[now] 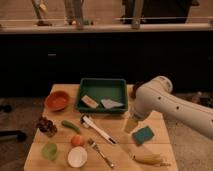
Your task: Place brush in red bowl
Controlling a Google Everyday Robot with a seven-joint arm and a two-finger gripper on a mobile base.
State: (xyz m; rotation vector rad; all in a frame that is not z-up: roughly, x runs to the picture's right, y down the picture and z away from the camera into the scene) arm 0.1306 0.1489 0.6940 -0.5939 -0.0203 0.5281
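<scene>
Green tray (102, 81) at back of table (120, 150): two flat packets (90, 101) inside. Red bowl (56, 100) left of tray, bare inside. Brush (98, 129) lies diagonally mid-table, apart from red bowl, between green chili (70, 126) and gripper (131, 123). Gripper raised beside teal sponge (143, 134), jaws spread wide, gripping nothing. Fork (102, 153) and white bowl (77, 157) nearer front.

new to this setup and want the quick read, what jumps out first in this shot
The big white arm coming in from the right dominates, with its hand hanging over the wooden table near the green tray's front right corner. Next come the red bowl at the table's left side and the white brush lying diagonally mid-table, apart from the hand.
</scene>
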